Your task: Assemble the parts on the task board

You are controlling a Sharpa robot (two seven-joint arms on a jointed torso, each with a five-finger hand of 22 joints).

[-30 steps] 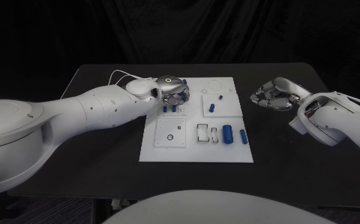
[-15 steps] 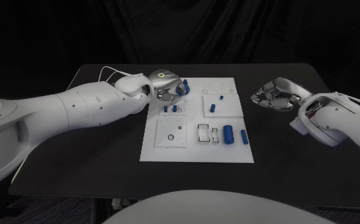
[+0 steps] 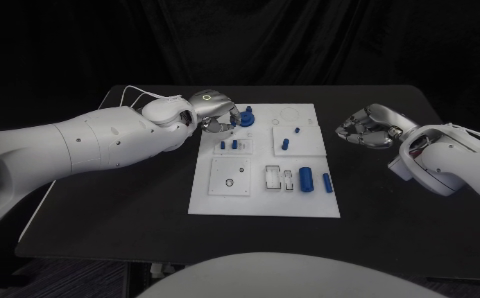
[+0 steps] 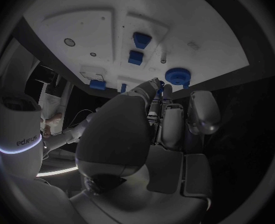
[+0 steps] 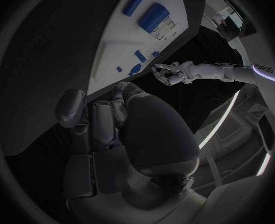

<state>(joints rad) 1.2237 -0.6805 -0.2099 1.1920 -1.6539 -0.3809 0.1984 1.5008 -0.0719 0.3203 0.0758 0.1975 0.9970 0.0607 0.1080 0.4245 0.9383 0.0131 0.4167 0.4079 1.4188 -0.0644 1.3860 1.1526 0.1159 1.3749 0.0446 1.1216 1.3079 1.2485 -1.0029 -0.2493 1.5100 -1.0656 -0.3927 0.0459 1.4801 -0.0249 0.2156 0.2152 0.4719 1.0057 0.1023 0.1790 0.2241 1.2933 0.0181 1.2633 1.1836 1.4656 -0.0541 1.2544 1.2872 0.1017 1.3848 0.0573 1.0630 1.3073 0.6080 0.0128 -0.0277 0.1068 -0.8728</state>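
Table: a black, matte rectangular tabletop (image 3: pixel 130 194) with a black curtain (image 3: pixel 240 21) hung close behind it as the backdrop.
Task board: the white flat rectangular plate (image 3: pixel 262 204) lies in the middle of the table, long side running away from the robot, divided into smaller raised white panels.
Round part: a blue round toothed piece (image 3: pixel 246 118) sits near the board's far left corner, just beside the left hand's fingertips; in the left wrist view (image 4: pixel 177 76) it lies just past the fingers, and whether they touch it cannot be told.
Small blocks: two small blue square pieces (image 3: pixel 229 145) stand side by side in a panel on the board's left half, nearer than the round one.
Cylinders: a thick blue cylinder (image 3: pixel 305 179) and a slimmer blue rod (image 3: pixel 326 182) lie lengthwise on the near right part of the board.
Left hand: the silver many-fingered left hand (image 3: pixel 216 112) hangs over the board's far left corner, fingers (image 4: pixel 169 119) drawn close together and pointing down at the board; whether they clamp anything cannot be told.
Right hand: the silver right hand (image 3: pixel 368 127) hangs over bare table to the right of the board, well apart from it, fingers curled inward with nothing in them.
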